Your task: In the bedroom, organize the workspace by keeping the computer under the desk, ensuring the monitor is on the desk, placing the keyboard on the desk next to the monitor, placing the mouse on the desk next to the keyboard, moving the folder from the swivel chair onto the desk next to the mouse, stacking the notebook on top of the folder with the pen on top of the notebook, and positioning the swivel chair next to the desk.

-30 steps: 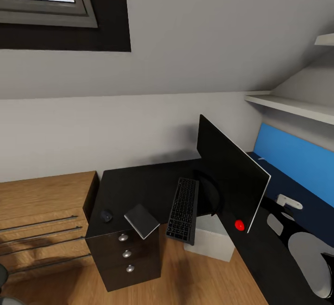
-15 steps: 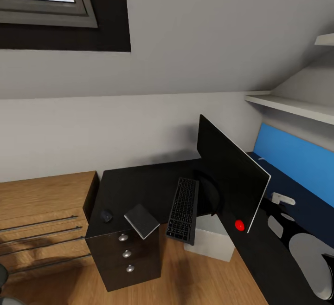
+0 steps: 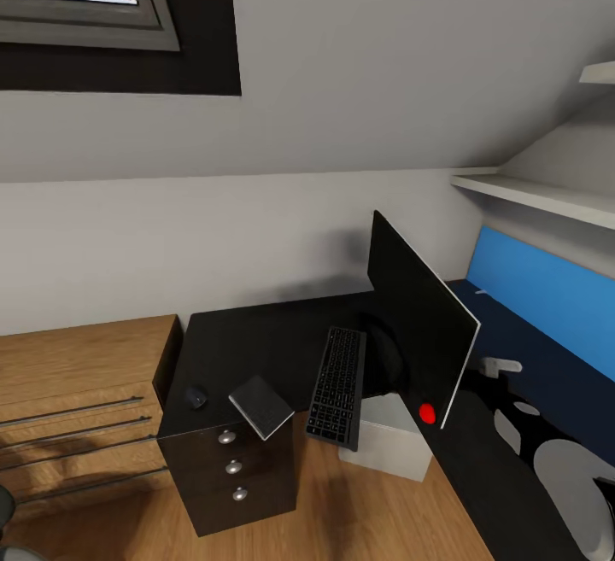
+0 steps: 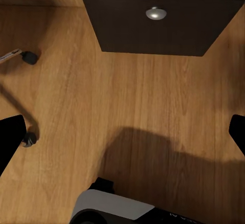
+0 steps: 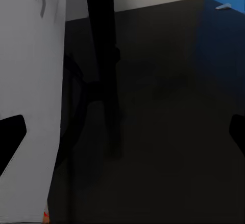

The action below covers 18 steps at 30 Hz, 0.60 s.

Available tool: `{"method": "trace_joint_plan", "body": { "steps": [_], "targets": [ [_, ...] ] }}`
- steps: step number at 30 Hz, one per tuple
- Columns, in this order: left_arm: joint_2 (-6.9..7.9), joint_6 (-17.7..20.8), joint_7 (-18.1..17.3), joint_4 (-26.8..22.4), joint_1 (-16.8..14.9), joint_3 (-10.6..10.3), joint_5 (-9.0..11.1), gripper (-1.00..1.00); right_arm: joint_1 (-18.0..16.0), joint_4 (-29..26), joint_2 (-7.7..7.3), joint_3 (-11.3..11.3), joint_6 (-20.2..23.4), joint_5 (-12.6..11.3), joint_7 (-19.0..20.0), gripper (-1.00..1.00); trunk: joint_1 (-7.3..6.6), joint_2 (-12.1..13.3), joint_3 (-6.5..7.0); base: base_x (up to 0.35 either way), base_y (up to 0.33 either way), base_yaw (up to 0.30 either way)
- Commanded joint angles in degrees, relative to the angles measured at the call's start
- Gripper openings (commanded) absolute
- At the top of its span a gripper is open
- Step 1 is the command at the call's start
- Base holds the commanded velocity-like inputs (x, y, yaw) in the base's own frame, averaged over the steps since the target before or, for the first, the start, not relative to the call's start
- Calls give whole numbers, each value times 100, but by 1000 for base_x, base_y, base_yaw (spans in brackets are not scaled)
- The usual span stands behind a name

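Observation:
The black monitor (image 3: 418,335) stands tilted on the black desk (image 3: 248,343), its red dot low at the near corner. In front of it lies the keyboard (image 3: 337,383), its near end past the desk edge. The mouse (image 3: 196,397) and the grey notebook (image 3: 260,406) lie near the desk's front left corner, the notebook overhanging it. The computer (image 3: 389,443) sits under the desk. A small white pen (image 3: 481,292) lies by the blue back panel. My right gripper (image 5: 122,132) is open behind the monitor's pale back (image 5: 30,81). My left gripper (image 4: 122,137) hangs open over the floor. The folder is out of view.
A light-wood dresser (image 3: 77,390) adjoins the desk on the left. Black drawers with silver knobs (image 3: 232,465) sit under the desk's corner. White shelves (image 3: 547,195) hang at the right. Chair castors (image 4: 29,58) and a drawer front (image 4: 155,24) appear above wood floor.
The monitor's near edge has swung to the left and the screen has turned. My right arm has moved left behind it. Keyboard, mouse and notebook have stayed put.

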Motion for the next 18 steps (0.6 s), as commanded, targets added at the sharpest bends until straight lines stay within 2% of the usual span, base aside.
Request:
{"method": "trace_joint_plan", "body": {
  "steps": [1,18],
  "targets": [
    [5,-32,39,2,-6,-38,61,100,-3,7,0,-44,-23,49,83,100,4,-13,-13,0,0,0],
    [5,-32,39,2,-6,-43,61,100,8,6,1,-44,-27,54,173,100,4,-13,-13,0,0,0]
  ]
}}
